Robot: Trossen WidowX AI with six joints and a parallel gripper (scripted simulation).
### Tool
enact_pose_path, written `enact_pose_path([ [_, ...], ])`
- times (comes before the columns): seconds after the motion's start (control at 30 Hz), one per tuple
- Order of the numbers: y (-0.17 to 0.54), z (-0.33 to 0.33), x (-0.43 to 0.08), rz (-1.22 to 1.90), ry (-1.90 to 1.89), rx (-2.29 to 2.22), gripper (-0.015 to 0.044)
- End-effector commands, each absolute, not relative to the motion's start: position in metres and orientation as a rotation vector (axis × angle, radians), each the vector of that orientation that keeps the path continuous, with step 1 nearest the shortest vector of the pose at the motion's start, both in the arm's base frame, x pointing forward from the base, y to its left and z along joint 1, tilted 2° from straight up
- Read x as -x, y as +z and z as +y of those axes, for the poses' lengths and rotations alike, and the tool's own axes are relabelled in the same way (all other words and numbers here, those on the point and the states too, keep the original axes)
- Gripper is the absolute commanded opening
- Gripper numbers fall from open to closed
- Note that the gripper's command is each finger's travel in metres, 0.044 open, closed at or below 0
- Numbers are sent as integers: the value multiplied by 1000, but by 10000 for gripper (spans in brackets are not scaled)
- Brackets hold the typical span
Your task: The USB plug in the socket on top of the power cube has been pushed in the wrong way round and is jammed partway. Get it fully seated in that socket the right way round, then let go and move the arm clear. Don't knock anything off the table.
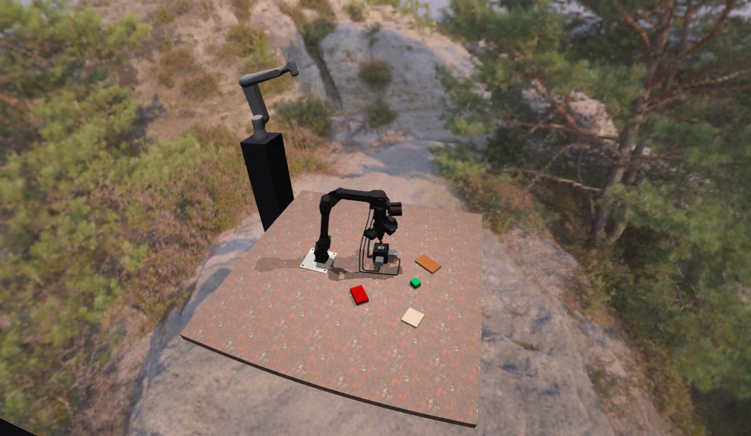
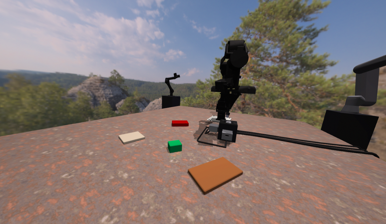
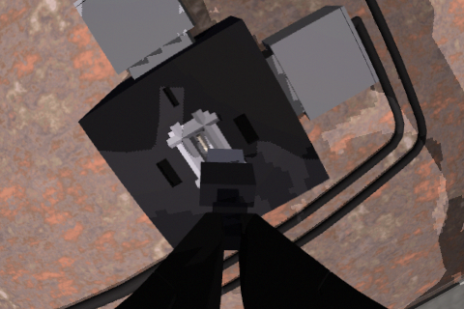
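Note:
The black power cube [image 1: 374, 259] [image 2: 233, 131] [image 3: 213, 68] stands on the table with grey adapters plugged into two sides. Its top socket [image 3: 188, 147] shows as a silver-rimmed opening, partly covered by the plug in the wrist view. My gripper [image 1: 380, 238] [image 2: 228, 112] [image 3: 230, 228] is shut on the black USB plug [image 3: 227, 183], pointing down. The plug's grey metal end [image 3: 225, 155] appears above the socket, out of it, and turned at an angle to the socket's long sides. The exact gap and the plug's inner side are hidden.
Black cables [image 2: 261, 135] [image 3: 398, 72] run round the cube. A grey adapter [image 1: 392, 254] [image 2: 214, 128] [image 3: 321, 63] juts out sideways. A green block [image 1: 415, 283] [image 2: 174, 146], orange slab [image 1: 427, 263] [image 2: 215, 174], red block [image 1: 359, 295] [image 2: 180, 123] and cream tile [image 1: 412, 317] [image 2: 131, 137] lie nearby.

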State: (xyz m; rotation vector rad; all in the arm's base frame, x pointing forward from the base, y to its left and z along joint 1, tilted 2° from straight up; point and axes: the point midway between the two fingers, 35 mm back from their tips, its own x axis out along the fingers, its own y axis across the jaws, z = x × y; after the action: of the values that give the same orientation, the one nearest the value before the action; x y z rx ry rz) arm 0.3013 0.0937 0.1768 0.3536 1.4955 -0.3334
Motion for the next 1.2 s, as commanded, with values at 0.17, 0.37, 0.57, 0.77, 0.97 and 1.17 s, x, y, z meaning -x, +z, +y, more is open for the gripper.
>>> enact_pose_path([
  [0.17, 177, 94, -301, 1461, -503, -532, 0],
  [0.37, 177, 94, -301, 1428, -621, -656, 0],
  [0.57, 177, 94, -301, 1389, -738, -779, 0],
  [0.77, 177, 94, -301, 1342, -855, -901, 0],
  [0.97, 177, 94, -301, 1288, -970, -1023, 0],
  [1.17, 177, 94, -301, 1243, -1056, -1113, 0],
])
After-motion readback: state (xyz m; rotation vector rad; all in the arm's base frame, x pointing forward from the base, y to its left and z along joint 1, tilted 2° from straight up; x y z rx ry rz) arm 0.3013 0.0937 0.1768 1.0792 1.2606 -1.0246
